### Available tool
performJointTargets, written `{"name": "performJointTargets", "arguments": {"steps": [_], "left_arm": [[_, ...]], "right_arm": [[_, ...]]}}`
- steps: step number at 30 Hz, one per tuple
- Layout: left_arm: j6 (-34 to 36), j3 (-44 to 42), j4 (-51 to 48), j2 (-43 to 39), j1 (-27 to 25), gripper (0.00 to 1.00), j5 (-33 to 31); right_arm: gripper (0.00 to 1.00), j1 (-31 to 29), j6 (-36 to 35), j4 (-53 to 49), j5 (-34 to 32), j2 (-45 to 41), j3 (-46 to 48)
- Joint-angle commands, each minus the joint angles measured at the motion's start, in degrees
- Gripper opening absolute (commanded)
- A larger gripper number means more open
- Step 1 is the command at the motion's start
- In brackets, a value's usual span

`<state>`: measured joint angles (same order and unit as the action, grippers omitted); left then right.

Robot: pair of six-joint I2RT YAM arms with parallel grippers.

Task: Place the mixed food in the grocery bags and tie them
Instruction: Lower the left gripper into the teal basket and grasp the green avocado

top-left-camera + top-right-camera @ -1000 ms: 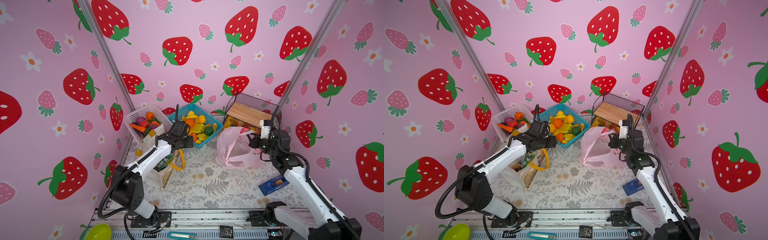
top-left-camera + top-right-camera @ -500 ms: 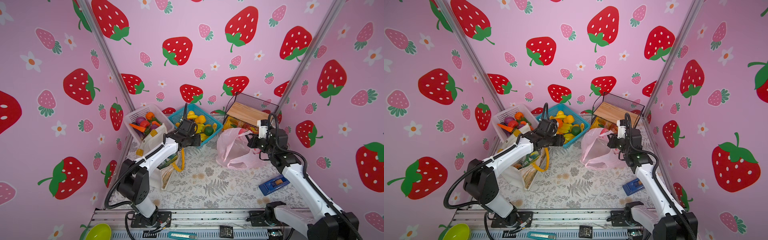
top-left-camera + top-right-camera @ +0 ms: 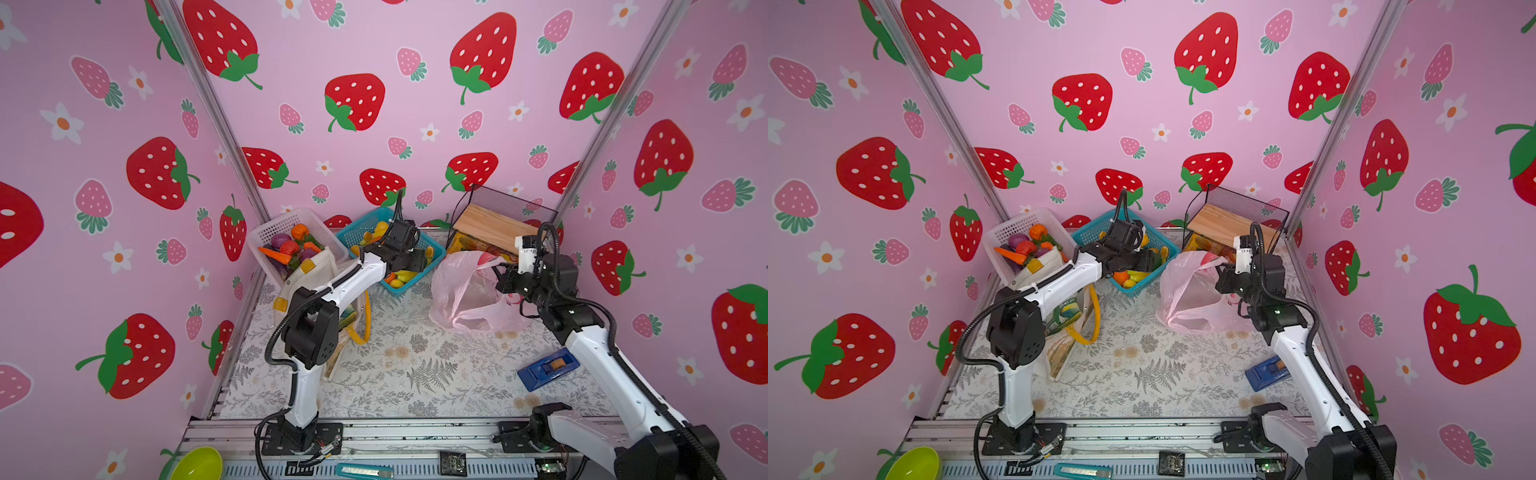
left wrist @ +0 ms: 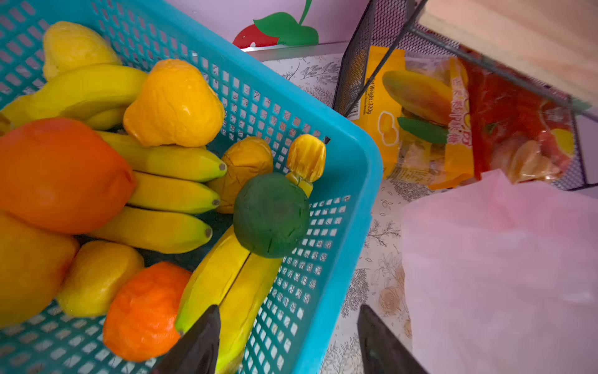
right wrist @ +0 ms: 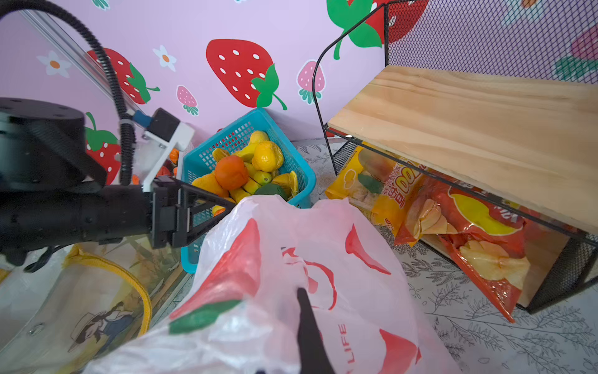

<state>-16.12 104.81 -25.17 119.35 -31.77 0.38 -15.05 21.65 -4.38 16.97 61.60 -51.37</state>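
Note:
My left gripper (image 4: 288, 320) hangs open over the right rim of the blue basket (image 4: 349, 181). One fingertip is above a banana and one is above the table outside the rim. In the basket lie a dark green round fruit (image 4: 271, 215), an orange (image 4: 145, 311) and a yellow pear (image 4: 174, 103) among bananas. In both top views the left gripper (image 3: 419, 262) (image 3: 1152, 262) is empty. My right gripper (image 5: 299, 301) is shut on the pink plastic bag (image 5: 291, 259) (image 3: 465, 295) and holds its edge up. The white tote with yellow handles (image 3: 316, 270) stands under the left arm.
A white basket of vegetables (image 3: 286, 224) sits at the back left. A wire shelf with a wooden top (image 3: 494, 224) stands at the back right, with large snack bags (image 5: 453, 226) under it. A blue box-like object (image 3: 548, 368) lies by the right arm. A green bowl (image 3: 197, 465) sits at the front.
My left gripper has moved from above the tote toward the back right, over the blue basket. The right gripper keeps hold of the pink bag, shifted only slightly.

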Motion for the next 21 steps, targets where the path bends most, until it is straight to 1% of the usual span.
{"name": "performJointTargets", "arguments": {"steps": [1, 5, 11, 15, 21], "left_arm": [[1.5, 7.7, -3.6, 4.9, 0.0, 0.71, -1.6], [1.4, 16.6, -6.9, 12.1, 0.1, 0.72, -2.7], [2.3, 29.3, -14.4, 21.2, 0.2, 0.73, -1.1], [2.5, 30.3, -15.6, 22.5, 0.7, 0.74, -1.3], [3.2, 30.2, -18.1, 23.5, 1.9, 0.73, 0.5]], "right_arm": [[0.00, 0.5, -1.3, -0.4, 0.3, 0.2, -1.8], [0.00, 0.6, -1.3, -0.4, 0.7, 0.2, -1.6], [0.00, 0.7, -1.5, -0.5, 0.6, -0.3, -1.2], [0.00, 0.7, -1.4, -0.2, 1.1, -0.2, -0.8], [0.00, 0.8, -1.2, 0.2, 2.0, -0.2, -0.3]]}}
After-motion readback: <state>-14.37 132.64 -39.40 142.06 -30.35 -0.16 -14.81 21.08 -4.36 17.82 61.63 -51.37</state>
